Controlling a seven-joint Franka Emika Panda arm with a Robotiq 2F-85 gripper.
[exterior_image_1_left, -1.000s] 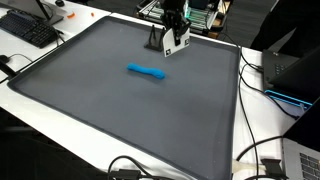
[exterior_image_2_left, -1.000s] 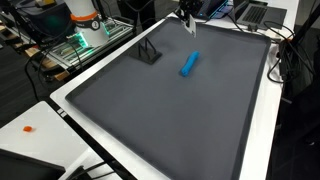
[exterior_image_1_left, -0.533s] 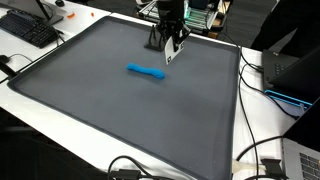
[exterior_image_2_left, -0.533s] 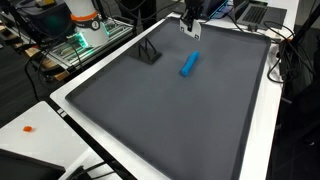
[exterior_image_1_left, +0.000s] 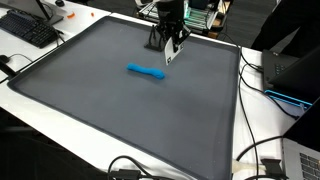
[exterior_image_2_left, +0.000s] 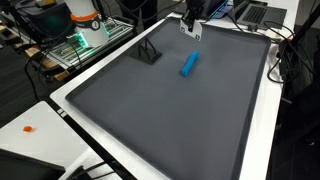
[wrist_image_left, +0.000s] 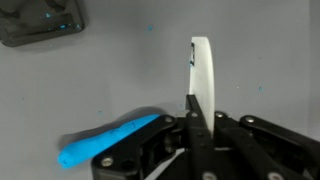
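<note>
My gripper (exterior_image_1_left: 172, 42) hangs over the far side of the dark grey mat (exterior_image_1_left: 120, 110), shut on a thin white flat piece (exterior_image_1_left: 172, 52) that points down from the jaws. In the wrist view the white piece (wrist_image_left: 203, 68) stands edge-on between the fingers (wrist_image_left: 192, 108). A blue cylinder-like object lies on the mat in both exterior views (exterior_image_1_left: 147, 71) (exterior_image_2_left: 189, 65), a short way from the gripper (exterior_image_2_left: 190, 22); it also shows blurred in the wrist view (wrist_image_left: 108, 141). A small black stand (exterior_image_2_left: 149, 53) sits on the mat beside the gripper.
The mat lies on a white table (exterior_image_1_left: 255, 110) with a raised rim. A keyboard (exterior_image_1_left: 30, 30) is at one corner; cables (exterior_image_1_left: 262, 160) and laptops (exterior_image_2_left: 255, 12) lie along the edges. An orange bit (exterior_image_2_left: 29, 128) lies on the table edge.
Over the last second the gripper turned the white piece, which now shows wider in the second exterior view. The blue object and the stand have not moved.
</note>
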